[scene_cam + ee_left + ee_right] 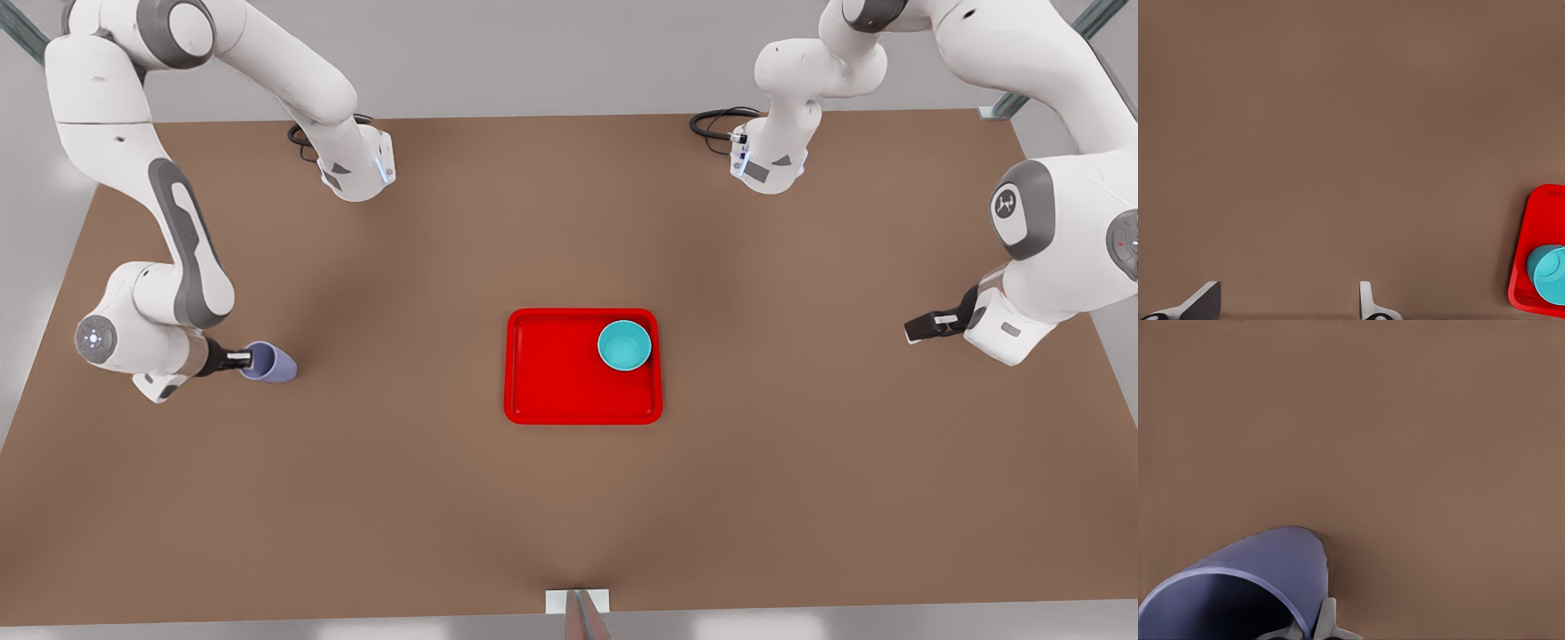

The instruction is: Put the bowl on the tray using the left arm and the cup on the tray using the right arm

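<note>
The teal bowl (pixel 624 345) (pixel 1550 270) sits inside the red tray (pixel 560 382) (pixel 1538 220), in its far corner toward the front view's right. At the front view's left, my right gripper (pixel 242 359) (pixel 1313 628) is shut on the rim of the lavender cup (pixel 271 363) (pixel 1258 580). The cup is tilted on its side with its mouth toward the gripper, well away from the tray. I cannot tell whether it touches the table. My left gripper (pixel 920 327) (pixel 1285 307) waits open and holds nothing at the front view's right, apart from the tray.
The brown table (pixel 569 498) spreads wide around the tray. White arm links and black cables (pixel 720 123) hang over its back edge. A small white bracket (pixel 578 602) sits at the middle of the front edge.
</note>
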Robot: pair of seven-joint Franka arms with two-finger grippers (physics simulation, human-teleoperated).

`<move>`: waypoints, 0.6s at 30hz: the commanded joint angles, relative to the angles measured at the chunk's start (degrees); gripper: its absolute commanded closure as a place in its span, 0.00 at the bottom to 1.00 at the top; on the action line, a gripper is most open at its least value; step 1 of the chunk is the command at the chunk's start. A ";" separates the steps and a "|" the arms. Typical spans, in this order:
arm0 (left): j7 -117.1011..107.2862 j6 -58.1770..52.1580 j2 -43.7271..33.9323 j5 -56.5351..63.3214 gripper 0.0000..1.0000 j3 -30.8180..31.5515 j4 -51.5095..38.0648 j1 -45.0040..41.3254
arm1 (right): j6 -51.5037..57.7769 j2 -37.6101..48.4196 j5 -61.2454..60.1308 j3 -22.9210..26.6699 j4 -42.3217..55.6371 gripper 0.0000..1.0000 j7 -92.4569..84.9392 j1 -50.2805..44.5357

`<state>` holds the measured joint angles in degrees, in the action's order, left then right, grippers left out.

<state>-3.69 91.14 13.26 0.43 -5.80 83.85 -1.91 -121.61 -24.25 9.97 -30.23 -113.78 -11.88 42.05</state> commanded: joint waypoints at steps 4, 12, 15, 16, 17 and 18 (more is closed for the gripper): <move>0.00 0.00 0.01 0.01 0.00 0.00 0.00 -0.11 | 0.32 -0.18 0.22 -2.29 2.51 0.76 0.19 -3.90; 0.00 0.00 0.01 0.01 0.00 0.00 0.00 -0.11 | -0.12 -5.19 -6.19 0.25 13.14 0.76 3.62 -31.58; 0.00 0.00 0.01 0.01 0.00 0.00 0.00 -0.11 | 0.05 -6.07 -15.50 12.47 18.33 0.76 3.71 -49.86; 0.00 0.00 0.01 0.01 0.00 0.00 0.00 -0.11 | 0.14 -6.33 -17.96 15.55 19.38 0.76 4.50 -54.88; 0.00 0.00 0.01 0.01 0.00 0.00 0.00 -0.11 | 0.14 -6.77 -19.99 18.53 20.53 0.75 5.11 -59.53; 0.00 0.00 0.01 0.01 0.00 0.00 0.00 -0.11 | 0.14 -7.82 -21.92 21.43 22.20 0.75 5.73 -64.01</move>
<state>-3.69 91.14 13.30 0.43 -5.80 83.85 -2.02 -121.43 -32.61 -13.96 -6.05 -90.75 -5.36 -25.46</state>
